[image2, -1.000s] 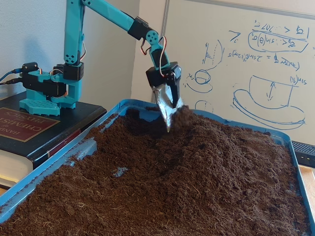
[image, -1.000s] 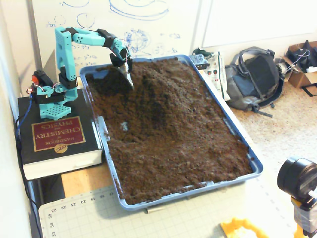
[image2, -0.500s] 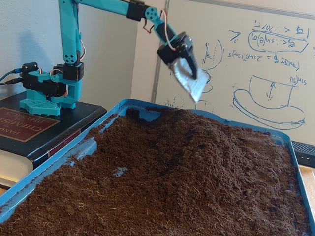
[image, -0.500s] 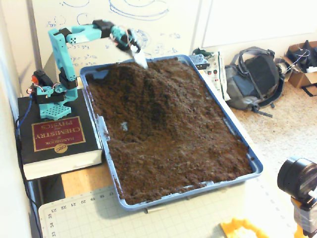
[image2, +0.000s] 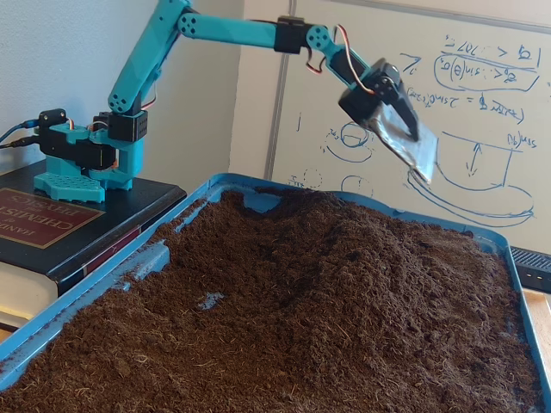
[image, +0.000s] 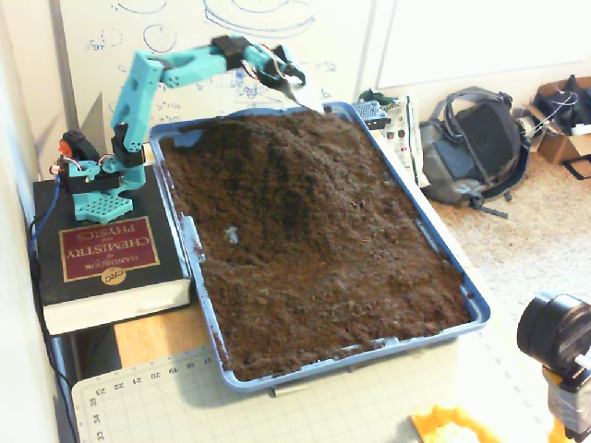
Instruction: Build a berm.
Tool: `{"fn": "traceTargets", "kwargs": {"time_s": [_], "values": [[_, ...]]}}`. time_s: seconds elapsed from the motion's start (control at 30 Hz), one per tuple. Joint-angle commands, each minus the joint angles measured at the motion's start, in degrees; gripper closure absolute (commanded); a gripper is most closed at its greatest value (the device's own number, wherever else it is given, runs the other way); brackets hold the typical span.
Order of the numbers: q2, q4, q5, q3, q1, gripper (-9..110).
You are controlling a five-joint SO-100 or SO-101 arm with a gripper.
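I'm holding my teal arm's jaws (image2: 411, 151) above the tray's far edge, clenched on a silvery scoop blade. The dark brown crumbly soil berm (image: 277, 152) is sitting at the blue plastic tray's (image: 476, 309) far end. I'm aiming for shallow scoops, dumping on the crest.

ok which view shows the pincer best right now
A fixed view, the low side one: the pincer is large against the whiteboard, its silvery scoop raised clear above the berm. In the high fixed view, the pincer is small and distant.
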Motion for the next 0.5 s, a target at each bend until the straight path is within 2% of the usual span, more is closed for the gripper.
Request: {"fn": "traceTargets", "kwargs": {"time_s": [0.0, 0.1, 0.2, 0.47], "values": [[-1.1, -9.1, -5.7, -8.2, 4.2, 101], [-6.3, -13.9, -10.5, -8.2, 4.9, 101], [-10.8, -13.4, -13.4, -8.3, 4.8, 101], [-22.2, -13.2, -10.8, -9.3, 5.4, 101]]}}
